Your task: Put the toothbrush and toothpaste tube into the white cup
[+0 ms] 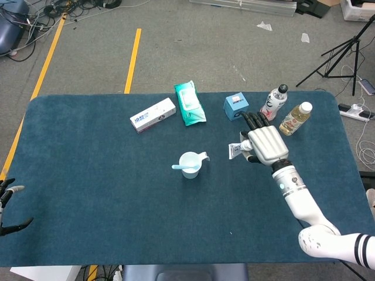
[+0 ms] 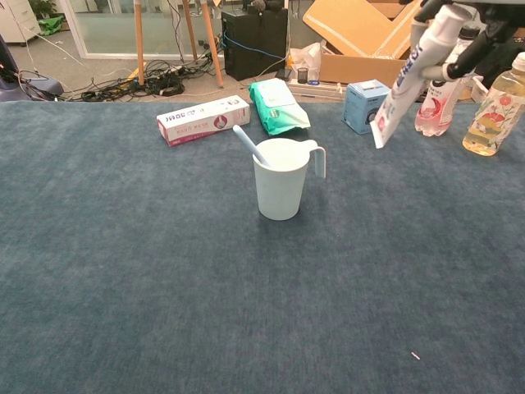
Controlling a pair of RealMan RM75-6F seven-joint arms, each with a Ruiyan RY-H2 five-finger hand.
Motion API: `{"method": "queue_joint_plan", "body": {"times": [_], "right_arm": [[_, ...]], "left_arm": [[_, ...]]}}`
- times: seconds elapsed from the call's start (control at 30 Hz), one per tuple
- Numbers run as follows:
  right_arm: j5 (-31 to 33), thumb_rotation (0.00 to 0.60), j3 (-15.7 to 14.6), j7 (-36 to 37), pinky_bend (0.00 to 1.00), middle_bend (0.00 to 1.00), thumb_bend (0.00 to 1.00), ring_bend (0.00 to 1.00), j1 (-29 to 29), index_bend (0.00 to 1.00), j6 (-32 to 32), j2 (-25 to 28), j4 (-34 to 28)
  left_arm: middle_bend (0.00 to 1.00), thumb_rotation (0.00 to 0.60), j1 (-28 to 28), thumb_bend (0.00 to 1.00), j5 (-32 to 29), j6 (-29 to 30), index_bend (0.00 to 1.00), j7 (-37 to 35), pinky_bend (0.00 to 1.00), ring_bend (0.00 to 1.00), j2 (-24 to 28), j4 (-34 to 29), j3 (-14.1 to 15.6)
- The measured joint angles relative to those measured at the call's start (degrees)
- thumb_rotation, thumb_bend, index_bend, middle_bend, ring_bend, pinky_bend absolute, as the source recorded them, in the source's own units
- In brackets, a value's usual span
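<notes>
The white cup (image 1: pixel 190 164) (image 2: pixel 280 188) stands upright mid-table with the pale blue toothbrush (image 1: pixel 179 167) (image 2: pixel 248 144) leaning inside it. My right hand (image 1: pixel 265 144) (image 2: pixel 469 20) holds the white toothpaste tube (image 1: pixel 237 150) (image 2: pixel 408 80) in the air, to the right of the cup and above the table. The tube hangs tilted, its flat end pointing down toward the cup side. My left hand (image 1: pixel 8 203) shows only at the left edge of the head view, raised above the table's left edge, fingers apart and holding nothing.
Along the far side lie a white-and-red box (image 1: pixel 153 115) (image 2: pixel 204 119), a green wipes pack (image 1: pixel 189 103) (image 2: pixel 279 105), a small blue box (image 1: pixel 236 107) (image 2: pixel 367 106), a pink-label bottle (image 1: pixel 273 103) (image 2: pixel 432 103) and a yellow drink bottle (image 1: pixel 295 119) (image 2: pixel 494 107). The blue table (image 1: pixel 105 193) ends close behind them.
</notes>
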Motion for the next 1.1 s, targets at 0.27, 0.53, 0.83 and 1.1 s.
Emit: {"method": "queue_joint_plan", "body": {"times": [0.27, 0.53, 0.83, 1.1], "right_arm": [[-0.78, 0.6, 1.38, 1.88, 0.04, 0.01, 0.29, 0.0, 2.07, 0.64, 0.19, 0.7, -4.98], [-0.42, 0.6, 1.16, 1.51, 0.04, 0.01, 0.29, 0.0, 4.45, 0.64, -0.19, -1.61, -5.18], [0.88, 0.6, 0.88, 1.93, 0.04, 0.01, 0.29, 0.0, 7.1, 0.64, -0.9, -5.69, -1.42], [1.81, 0.6, 0.89, 3.58, 0.04, 0.01, 0.29, 0.0, 9.2, 0.64, -2.27, -8.48, 1.69]], "left_arm": [[0.14, 0.6, 0.17, 0.0, 0.5, 0.45, 0.25, -0.22, 0.1, 0.09, 0.16, -0.12, 0.08], [0.14, 0.6, 0.27, 0.0, 0.65, 0.65, 0.25, -0.27, 0.1, 0.09, 0.24, -0.21, 0.11], [0.14, 0.6, 0.42, 0.0, 1.03, 0.92, 0.25, -0.89, 0.1, 0.09, 0.52, -0.35, 0.19], [0.14, 0.6, 0.56, 0.0, 1.36, 1.14, 0.25, -1.3, 0.1, 0.09, 0.77, -0.54, 0.29]]}}
